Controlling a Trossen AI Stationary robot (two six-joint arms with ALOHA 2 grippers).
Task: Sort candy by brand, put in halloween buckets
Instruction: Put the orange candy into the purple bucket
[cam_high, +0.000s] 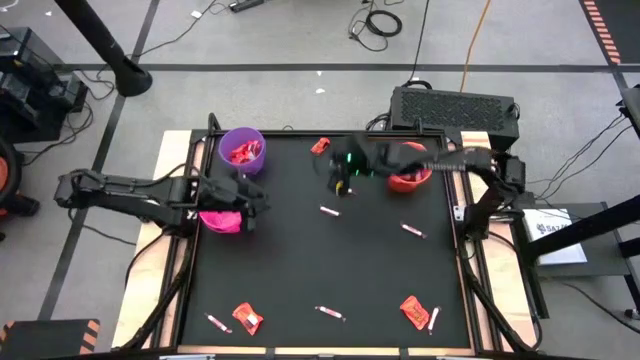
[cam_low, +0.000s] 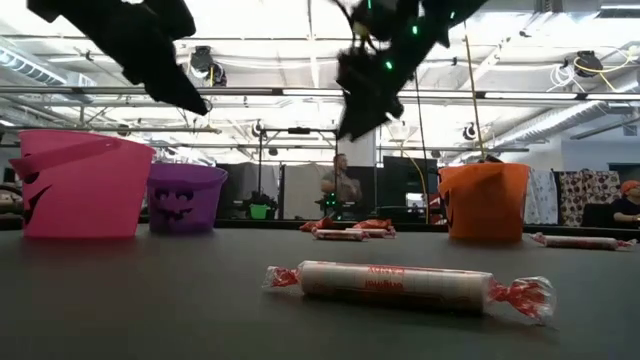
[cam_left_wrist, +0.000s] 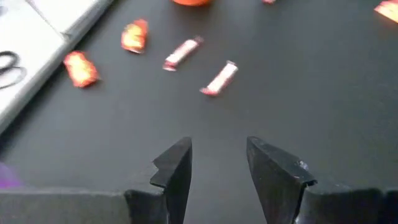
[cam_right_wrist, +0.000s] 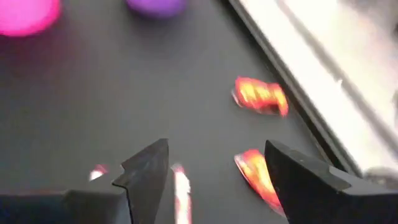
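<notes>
While both jaws hang spread and empty, sorting half done; next, right gripper (cam_right_wrist: 211, 168) drops onto candy stick (cam_right_wrist: 258, 177), pinches.

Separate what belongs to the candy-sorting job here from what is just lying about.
Job:
- purple bucket, red packets inside
- pink bucket
- orange bucket
- loose candy on the mat: red packet, stick
- left hand, open
- right hand, open

Lying about:
- black box behind the table
- floor cables
</notes>
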